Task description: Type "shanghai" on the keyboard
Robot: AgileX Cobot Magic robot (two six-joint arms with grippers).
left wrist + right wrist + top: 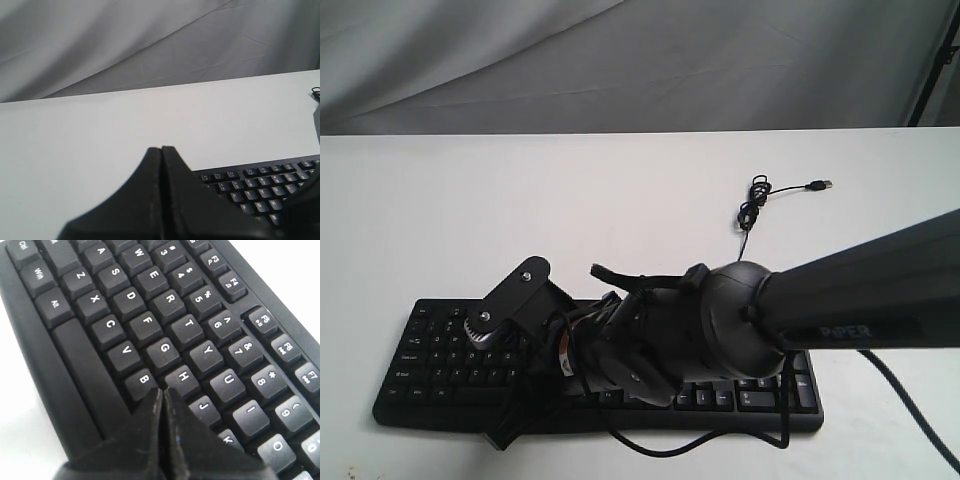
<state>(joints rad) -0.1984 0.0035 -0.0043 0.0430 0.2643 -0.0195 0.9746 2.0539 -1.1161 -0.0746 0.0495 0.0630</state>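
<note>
As I read the exterior view, keyboard (435, 360): lies on the white table (620, 200), long axis left to right, space bar row toward the camera
Cable (756, 188): coiled behind it, plug (823, 185) loose on the table
Right gripper (161, 392): jaws pressed together, tip between B and H
Left gripper (161, 149): jaws pressed together, off the keyboard's end
</note>
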